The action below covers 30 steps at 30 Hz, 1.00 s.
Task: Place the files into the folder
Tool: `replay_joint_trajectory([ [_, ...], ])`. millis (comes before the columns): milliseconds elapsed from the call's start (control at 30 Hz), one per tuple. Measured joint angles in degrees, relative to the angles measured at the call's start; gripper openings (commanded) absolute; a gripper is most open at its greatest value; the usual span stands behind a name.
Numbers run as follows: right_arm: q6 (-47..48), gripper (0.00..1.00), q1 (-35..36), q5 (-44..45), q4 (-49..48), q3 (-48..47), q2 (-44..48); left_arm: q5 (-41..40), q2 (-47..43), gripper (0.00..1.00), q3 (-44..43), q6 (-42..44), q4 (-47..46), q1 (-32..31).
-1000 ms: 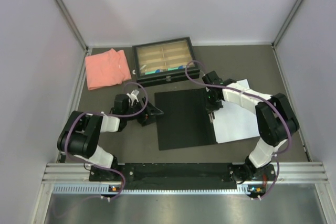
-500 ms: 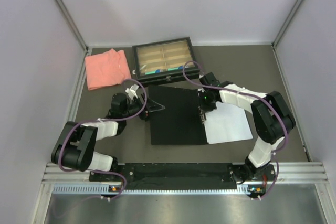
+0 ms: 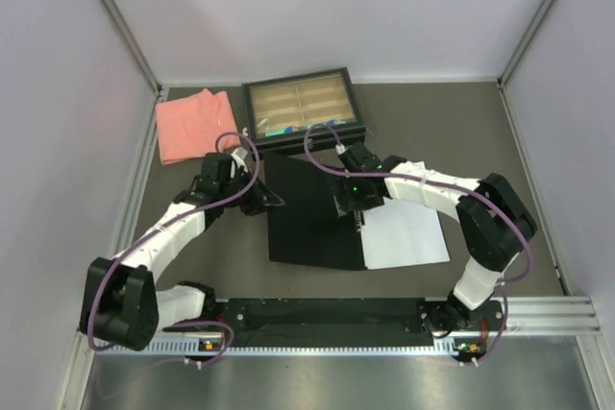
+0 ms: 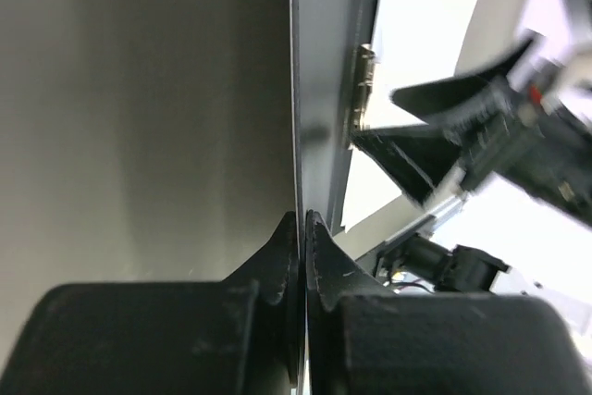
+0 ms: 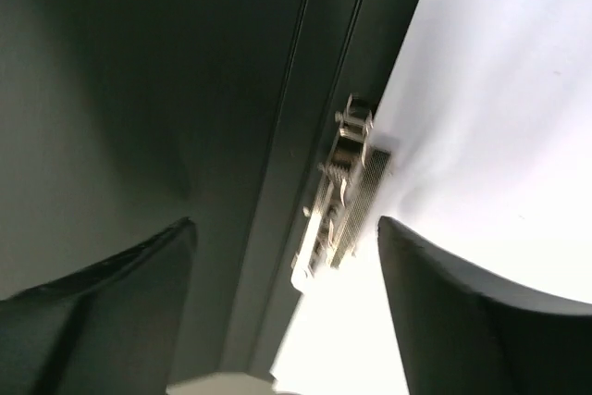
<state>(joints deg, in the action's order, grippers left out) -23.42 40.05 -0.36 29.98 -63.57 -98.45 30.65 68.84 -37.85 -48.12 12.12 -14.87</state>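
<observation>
On the table (image 3: pixel 461 122), centre: folder (image 3: pixel 307 223) open, files (image 3: pixel 408 235) on its right half.
Left wrist: my left gripper (image 4: pixel 302 219) pinched tight on the folder's thin edge; hold could slip. Right wrist: my right gripper (image 5: pixel 287 228) spread, empty, over the clip (image 5: pixel 338 187); sheets may shift.

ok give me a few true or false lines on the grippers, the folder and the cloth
1. The left gripper is pinched shut on the folder's edge. True.
2. The right gripper is clamped on the files. False: its jaws stand open over the metal clip.
3. The pink cloth lies on the folder. False: it lies apart from it, left of the tray.
4. The folder is open, black inside showing. True.
</observation>
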Motion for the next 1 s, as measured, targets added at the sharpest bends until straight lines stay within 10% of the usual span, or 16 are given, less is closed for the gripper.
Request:
replay_joint_trajectory([
  [433,3.76,0.99,32.92,14.34,-3.93,11.02,25.64,-13.22,-14.29,0.0,-5.25,-3.06,24.5,-0.02],
  [667,4.07,0.97,54.36,30.69,-10.16,10.91,17.57,-15.82,-16.22,0.0,-5.57,-8.76,28.98,-0.02],
  [767,2.14,0.82,57.64,42.05,-8.33,1.33,6.23,-16.0,-16.63,0.0,-5.79,-10.51,30.36,-0.02],
  [1000,-5.35,0.11,59.56,61.42,-4.28,-7.82,-2.47,-17.51,-18.14,0.0,-8.17,-10.64,34.51,-0.02],
])
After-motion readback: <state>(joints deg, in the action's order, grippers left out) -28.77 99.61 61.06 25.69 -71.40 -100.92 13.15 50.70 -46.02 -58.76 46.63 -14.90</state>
